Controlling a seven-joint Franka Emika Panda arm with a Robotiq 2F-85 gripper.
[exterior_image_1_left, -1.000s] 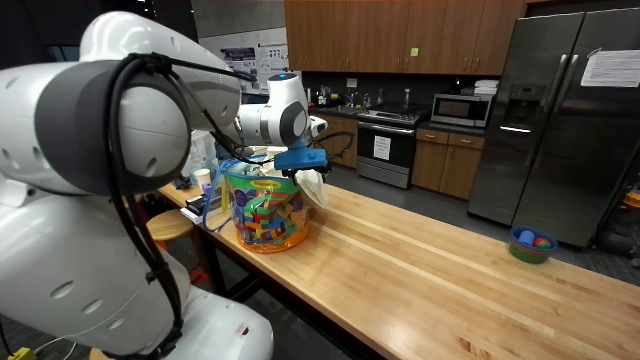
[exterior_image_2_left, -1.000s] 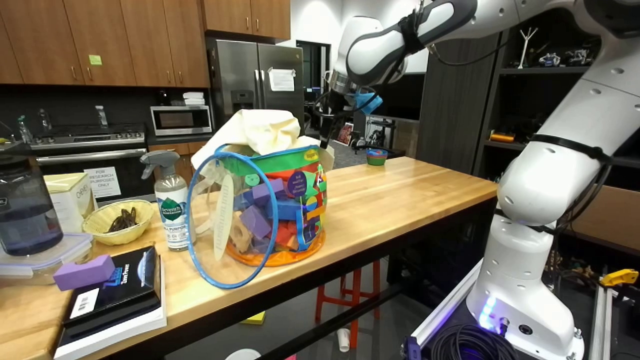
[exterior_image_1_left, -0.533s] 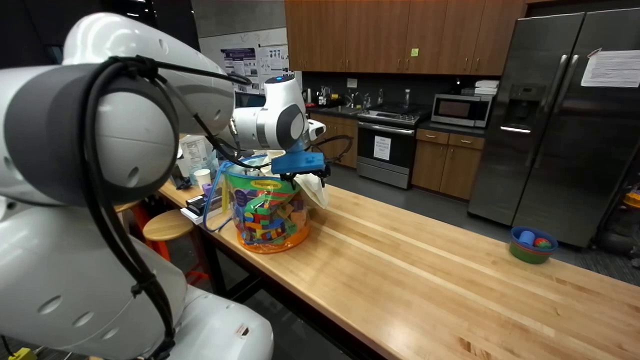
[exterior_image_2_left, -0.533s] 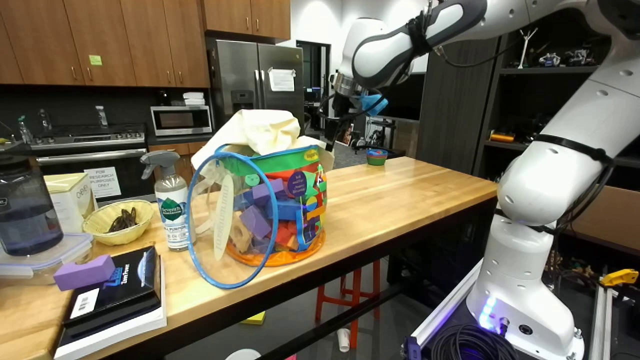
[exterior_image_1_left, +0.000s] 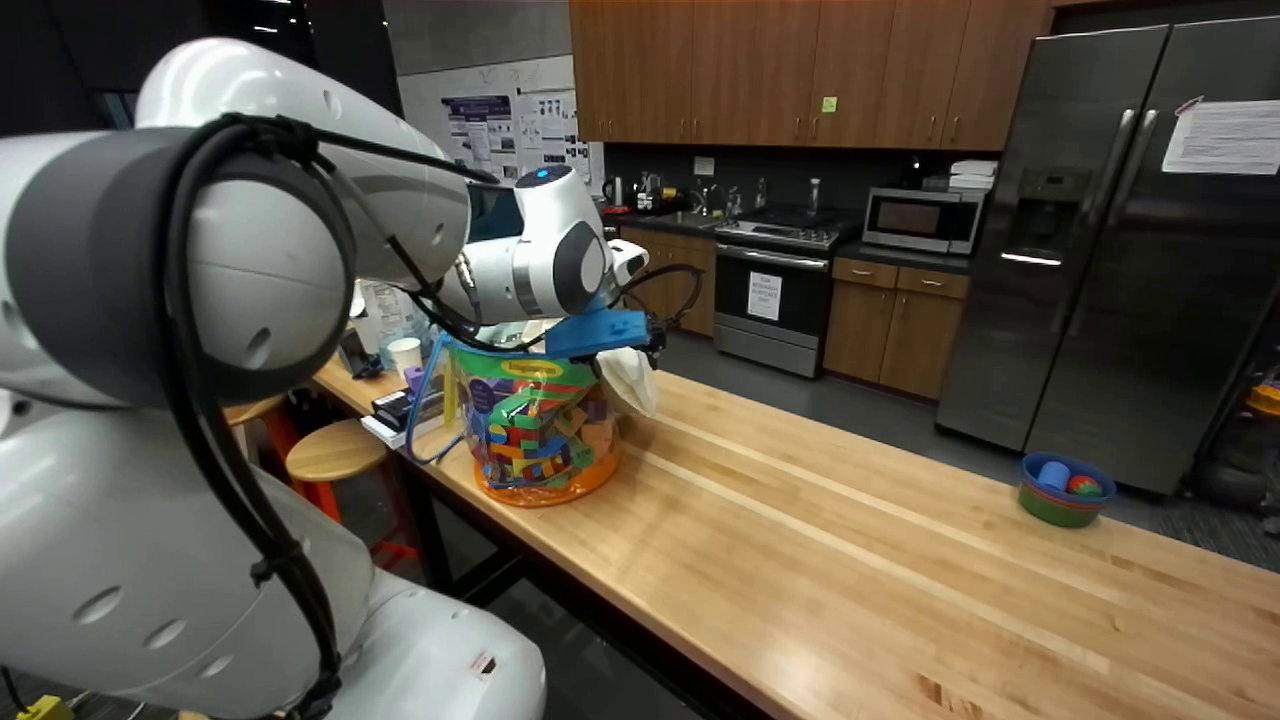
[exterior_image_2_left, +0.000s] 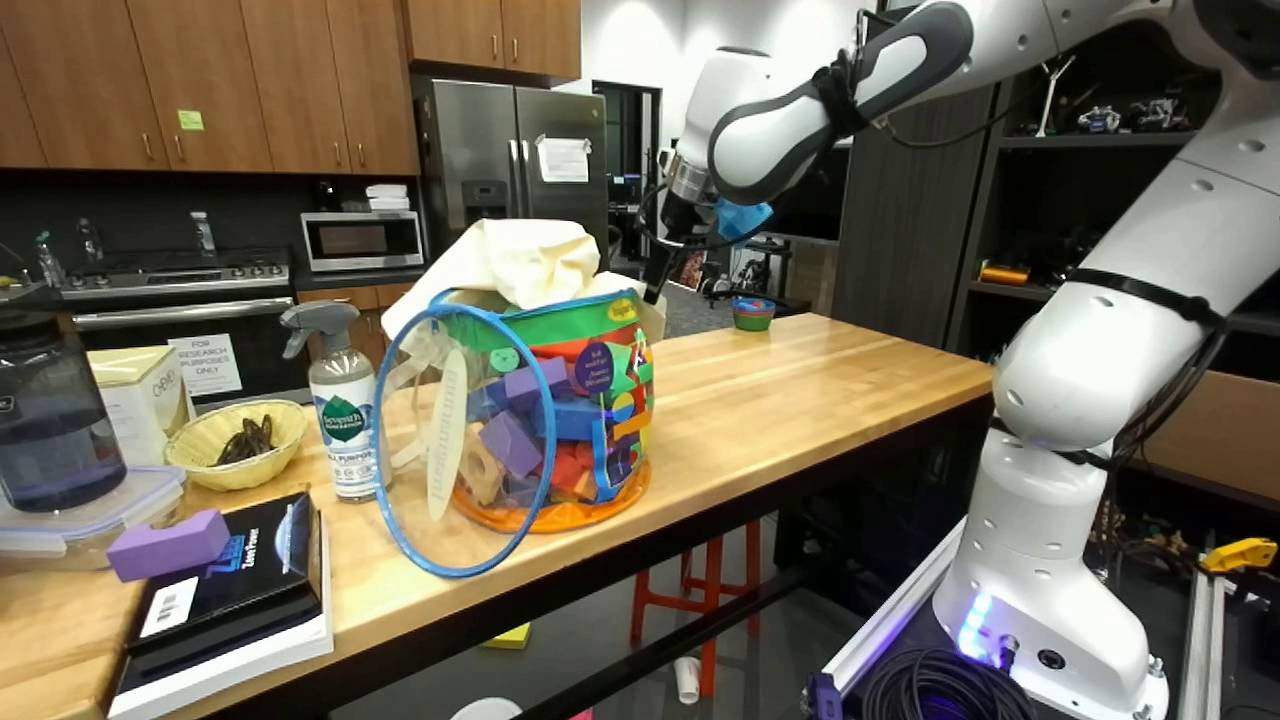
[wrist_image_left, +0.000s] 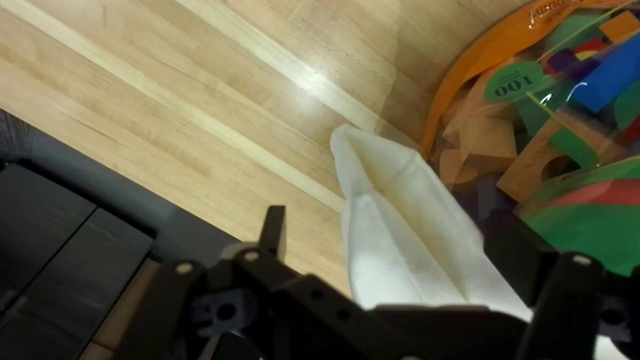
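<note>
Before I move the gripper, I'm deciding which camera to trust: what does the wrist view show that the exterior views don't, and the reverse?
Only the wrist view: the gripper at close range, its fingers standing open, with a gap between one finger and the white cloth that hangs between them.

Only the exterior views: the white arm, the microwave and the stacked bowls.

Both: the cloth, the wooden table, the bag of blocks and at least part of the gripper.
</note>
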